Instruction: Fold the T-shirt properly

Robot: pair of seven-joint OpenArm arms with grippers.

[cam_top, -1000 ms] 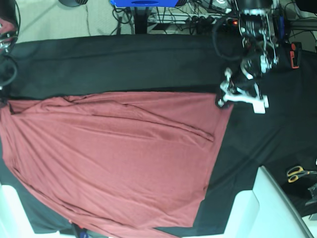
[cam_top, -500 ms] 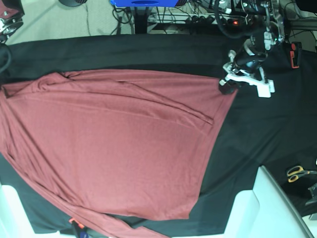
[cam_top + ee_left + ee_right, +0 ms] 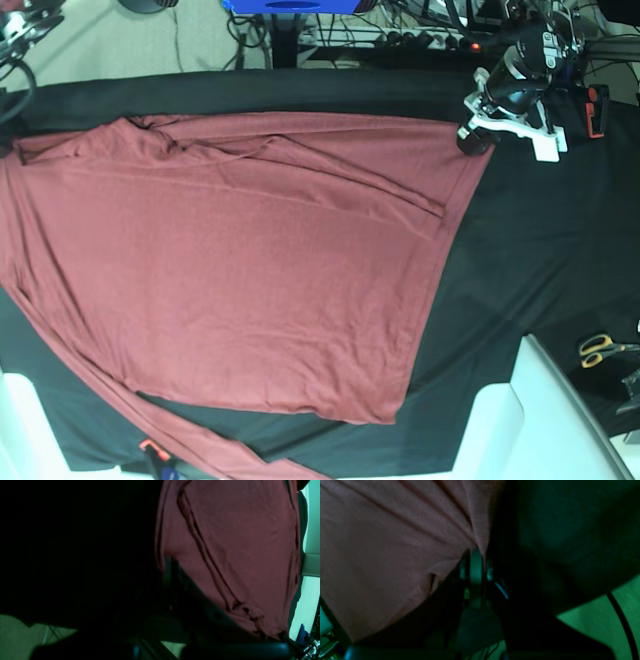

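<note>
Both arms stretching the shirt out by its far corners.

Base view: the T-shirt [image 3: 240,260] lies spread on the black cloth [image 3: 520,260], the left gripper [image 3: 470,135] clamped on one corner. Left wrist view: ridges run down the fabric, which could stay as creases. Right wrist view: the right gripper [image 3: 476,555] pinches thin hem that could slip free.

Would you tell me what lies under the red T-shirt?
The black table covering shows around the T-shirt and evidently continues beneath it. Anything else under the spread fabric is hidden.
</note>
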